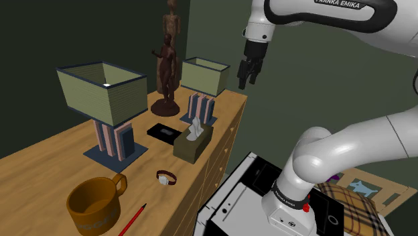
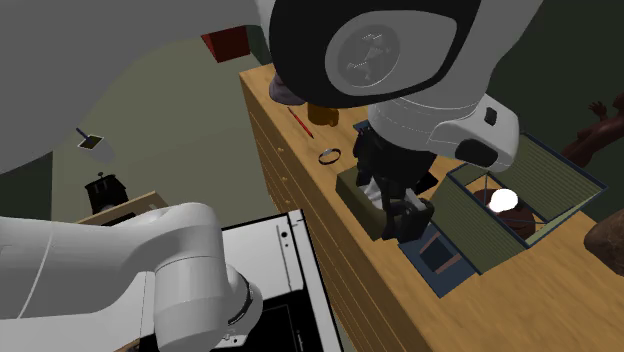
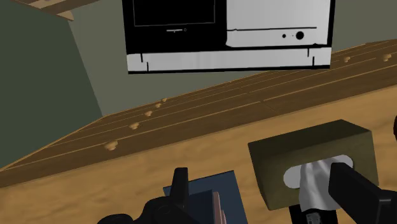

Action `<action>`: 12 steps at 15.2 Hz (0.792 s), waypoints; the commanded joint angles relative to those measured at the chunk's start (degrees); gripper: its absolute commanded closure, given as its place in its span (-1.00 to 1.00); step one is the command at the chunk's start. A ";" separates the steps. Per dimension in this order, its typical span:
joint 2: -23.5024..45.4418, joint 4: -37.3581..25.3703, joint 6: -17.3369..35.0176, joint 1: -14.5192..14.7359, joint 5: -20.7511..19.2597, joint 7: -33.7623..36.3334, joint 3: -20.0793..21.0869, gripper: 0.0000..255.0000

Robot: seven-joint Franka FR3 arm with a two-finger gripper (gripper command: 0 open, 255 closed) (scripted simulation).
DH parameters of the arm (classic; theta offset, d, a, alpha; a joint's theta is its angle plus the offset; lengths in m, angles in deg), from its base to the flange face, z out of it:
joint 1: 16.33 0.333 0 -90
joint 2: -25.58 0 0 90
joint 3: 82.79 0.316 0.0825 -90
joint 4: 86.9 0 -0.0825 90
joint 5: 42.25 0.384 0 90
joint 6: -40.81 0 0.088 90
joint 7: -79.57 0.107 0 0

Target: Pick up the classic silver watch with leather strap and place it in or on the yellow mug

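A wooden table with drawer fronts carries a cluster of household things. An olive tissue box, with a white tissue poking out of its slot, sits near the table's front edge.

The watch has a silver case and a brown strap. It lies flat on the table top just past the tissue box, on the side toward the mug, and nothing touches it. The ochre-yellow mug stands upright farther from the tissue box than the watch, its handle turned toward the watch. A red pencil lies beside the mug.

A flat black object rests behind the tissue box. A square-shaded lamp stands on the tissue box's mug side, and a second lamp stands on its far side. A dark wooden figurine stands between the two lamps.

The black end effector hangs in the air well above the tissue box, far from the watch. In the wrist view its fingers stand wide apart and hold nothing, and the tissue box lies below, between them.
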 commanded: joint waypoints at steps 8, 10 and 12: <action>0.66 6.68 8.47 2.86 4.66 8.58 7.85 -1.00; 1.60 7.96 11.07 3.71 5.89 11.00 10.17 -1.00; 2.91 8.96 13.74 4.53 7.03 13.42 12.54 -1.00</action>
